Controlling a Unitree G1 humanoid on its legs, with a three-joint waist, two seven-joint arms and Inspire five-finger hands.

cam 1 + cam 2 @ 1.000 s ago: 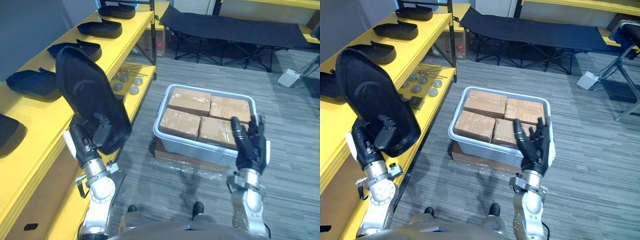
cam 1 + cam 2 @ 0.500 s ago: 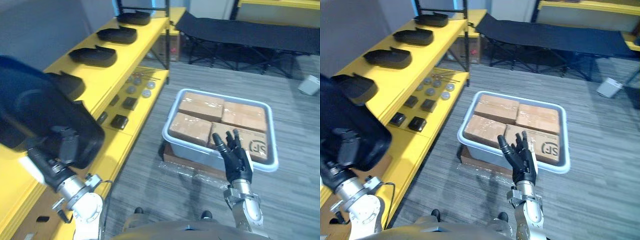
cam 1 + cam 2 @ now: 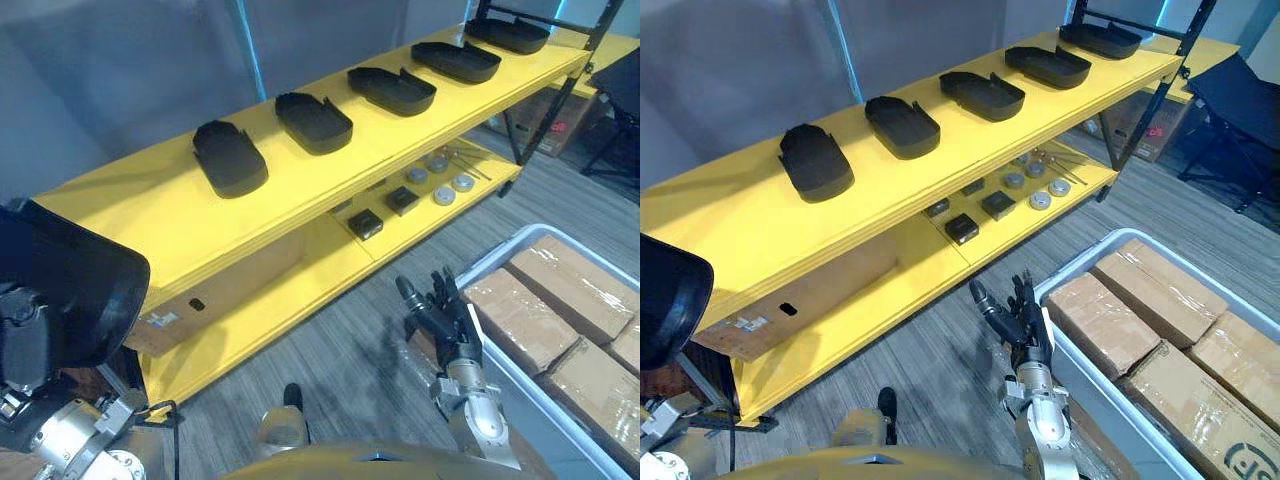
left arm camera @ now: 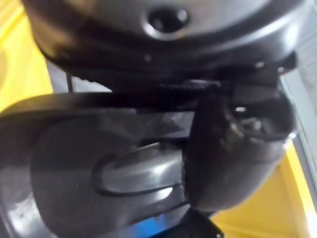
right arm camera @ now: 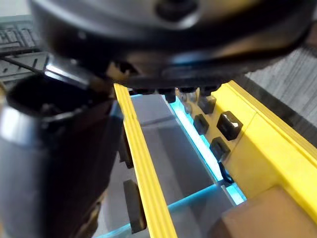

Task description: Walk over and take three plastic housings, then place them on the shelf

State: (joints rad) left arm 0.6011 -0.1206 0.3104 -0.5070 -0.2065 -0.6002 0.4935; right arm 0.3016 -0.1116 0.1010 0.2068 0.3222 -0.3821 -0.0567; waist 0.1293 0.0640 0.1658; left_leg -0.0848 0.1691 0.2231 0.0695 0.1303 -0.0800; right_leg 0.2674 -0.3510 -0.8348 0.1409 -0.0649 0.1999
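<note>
I am gripping a black plastic housing (image 3: 85, 285) in my curled left hand (image 4: 233, 163) near the yellow shelf (image 3: 130, 215), ready to join the row (image 3: 230, 158) there, my right hand (image 3: 448, 328) hovering spread, empty.

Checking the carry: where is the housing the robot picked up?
The housing is lower left in the left eye view, gripped in the left hand, beside the near end of the yellow shelf, not yet on it.
</note>
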